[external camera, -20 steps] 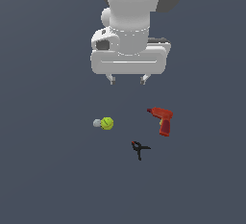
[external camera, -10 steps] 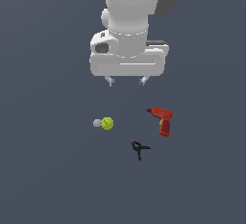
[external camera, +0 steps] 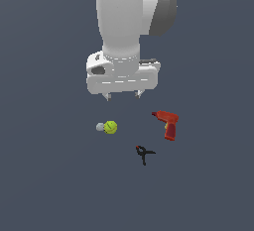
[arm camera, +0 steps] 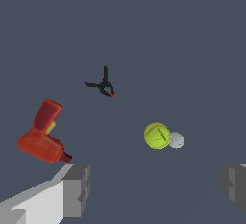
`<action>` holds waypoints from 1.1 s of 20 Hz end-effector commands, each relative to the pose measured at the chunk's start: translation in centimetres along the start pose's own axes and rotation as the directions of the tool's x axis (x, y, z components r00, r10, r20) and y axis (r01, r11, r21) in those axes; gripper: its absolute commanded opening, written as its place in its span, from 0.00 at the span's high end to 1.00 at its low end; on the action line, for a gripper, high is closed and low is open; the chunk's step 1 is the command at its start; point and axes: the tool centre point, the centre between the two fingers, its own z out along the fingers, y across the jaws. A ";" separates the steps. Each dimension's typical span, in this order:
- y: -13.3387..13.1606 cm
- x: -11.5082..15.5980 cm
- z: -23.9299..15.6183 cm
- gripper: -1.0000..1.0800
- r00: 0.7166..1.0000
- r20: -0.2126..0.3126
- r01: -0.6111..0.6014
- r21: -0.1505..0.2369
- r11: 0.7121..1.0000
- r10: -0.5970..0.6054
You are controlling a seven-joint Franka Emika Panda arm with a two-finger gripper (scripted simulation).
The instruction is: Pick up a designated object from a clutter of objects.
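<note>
The designated object, a tiny pale grey-blue ball (external camera: 100, 127) (arm camera: 176, 140), lies on the dark floor touching the yellow-green ball (external camera: 110, 127) (arm camera: 157, 136), on its side toward the exterior view's left. My gripper (external camera: 123, 95) (arm camera: 154, 184) hangs open above the floor, behind and slightly to the exterior view's right of both balls, with nothing between its fingers (arm camera: 77, 189). The clutter of objects also includes a red power drill (external camera: 167, 123) (arm camera: 42, 134) and a small black clamp (external camera: 144, 153) (arm camera: 103, 86).
The drill lies toward the exterior view's right of the gripper, the clamp nearer the camera between the drill and the balls. Everything rests on a plain dark grey surface (external camera: 49, 175).
The arm and gripper have shifted slightly toward the exterior view's left and a little lower. The objects on the floor have not moved.
</note>
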 end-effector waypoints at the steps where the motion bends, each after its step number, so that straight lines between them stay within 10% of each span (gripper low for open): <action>1: 1.0 0.0 1.6 0.04 0.999 0.003 0.039 0.001 0.999 -0.039; 22: 9.4 -3.2 16.5 0.04 0.918 0.029 0.396 0.013 0.918 -0.397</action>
